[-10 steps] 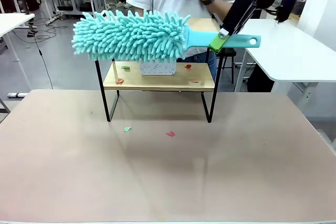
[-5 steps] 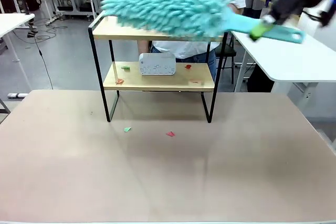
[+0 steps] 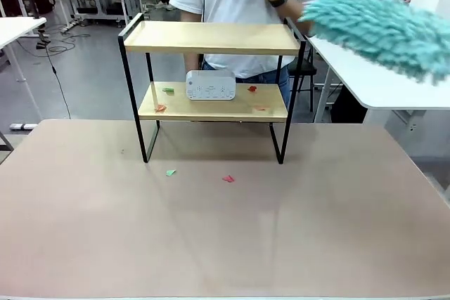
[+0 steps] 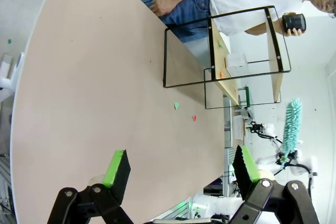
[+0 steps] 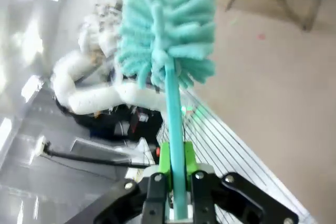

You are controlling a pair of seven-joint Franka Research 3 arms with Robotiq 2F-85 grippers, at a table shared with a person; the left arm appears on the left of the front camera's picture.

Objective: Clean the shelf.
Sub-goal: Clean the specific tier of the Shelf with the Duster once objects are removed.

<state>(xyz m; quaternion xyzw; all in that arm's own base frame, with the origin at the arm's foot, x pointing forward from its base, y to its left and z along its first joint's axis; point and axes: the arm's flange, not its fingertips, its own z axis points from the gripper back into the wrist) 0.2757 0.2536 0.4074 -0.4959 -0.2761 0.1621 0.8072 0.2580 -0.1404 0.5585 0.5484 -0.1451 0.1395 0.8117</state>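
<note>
The shelf (image 3: 211, 36) is set at the far middle of the tabletop (image 3: 295, 230), in front of the person. Its upper board is seen bare and is judged done. On the lower board a white box (image 3: 210, 85) and coloured scraps (image 3: 252, 89) are left, so that tier is judged unswept. The teal duster (image 3: 380, 29) is held in the air to the right, apart from the shelf, its handle clamped in the closed right gripper (image 5: 176, 163). The left gripper (image 4: 181, 165) is spread wide, with nothing in it.
</note>
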